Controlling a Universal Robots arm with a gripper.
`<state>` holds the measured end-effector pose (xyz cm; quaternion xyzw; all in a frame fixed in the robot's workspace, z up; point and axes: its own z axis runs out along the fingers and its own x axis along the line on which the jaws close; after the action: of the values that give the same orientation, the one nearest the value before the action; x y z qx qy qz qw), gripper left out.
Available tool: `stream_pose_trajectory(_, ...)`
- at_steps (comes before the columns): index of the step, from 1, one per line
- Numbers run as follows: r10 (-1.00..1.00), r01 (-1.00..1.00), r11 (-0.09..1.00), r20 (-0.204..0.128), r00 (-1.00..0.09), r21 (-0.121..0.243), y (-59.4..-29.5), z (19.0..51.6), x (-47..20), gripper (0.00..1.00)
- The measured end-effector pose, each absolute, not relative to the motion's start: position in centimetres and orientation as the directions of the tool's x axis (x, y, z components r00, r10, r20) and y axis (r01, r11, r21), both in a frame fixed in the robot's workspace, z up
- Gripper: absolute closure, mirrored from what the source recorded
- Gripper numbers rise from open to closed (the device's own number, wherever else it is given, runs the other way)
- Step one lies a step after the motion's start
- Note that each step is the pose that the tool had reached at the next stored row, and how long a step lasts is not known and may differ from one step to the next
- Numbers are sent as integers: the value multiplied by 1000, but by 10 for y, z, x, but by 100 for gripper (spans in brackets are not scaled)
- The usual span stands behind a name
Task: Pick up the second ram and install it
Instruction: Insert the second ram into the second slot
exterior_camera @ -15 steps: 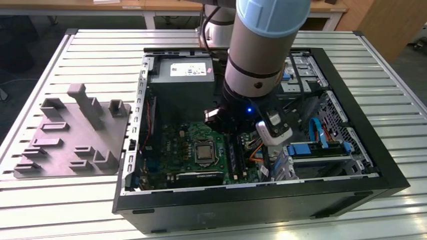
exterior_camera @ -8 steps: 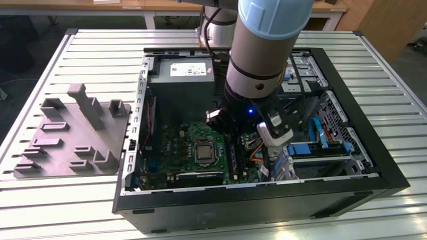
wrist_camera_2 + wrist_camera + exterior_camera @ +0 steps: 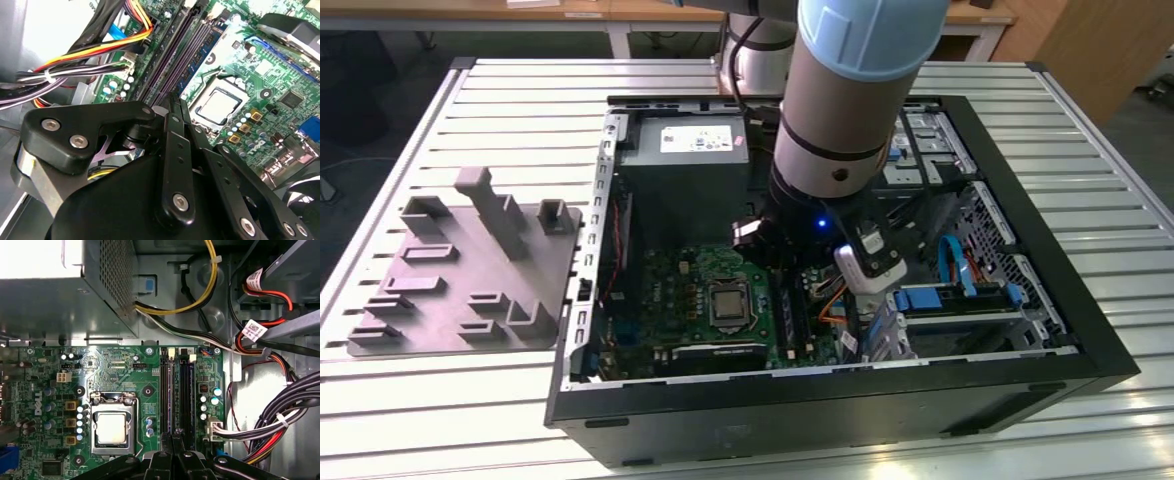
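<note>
**Metal table (image 3: 427, 130), open computer case (image 3: 787, 425): seating the second ram**

Slatted metal runs under the case, and a grey parts tray (image 3: 454, 270) lies beside it on the exterior view's left. My arm stands inside the case. In the first wrist view my claw (image 3: 172, 436) is clenched, its tips drawn together right over the memory slots (image 3: 178, 390) and beside the processor (image 3: 111, 427). I cannot tell whether the second ram is pinched edge-on between them, since a thin stick there would blend with the dark slot lines. I judge this to be the seating step, not the pickup. It calls for a stick square to its slot, pressed straight down, clear of the cable bundle (image 3: 280, 425).
</note>
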<state>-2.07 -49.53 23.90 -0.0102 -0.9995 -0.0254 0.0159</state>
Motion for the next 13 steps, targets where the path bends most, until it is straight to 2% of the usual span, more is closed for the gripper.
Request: stream_pose_trajectory(13, 19, 21, 998, 31, -999, 56, -495, 233, -18, 89)
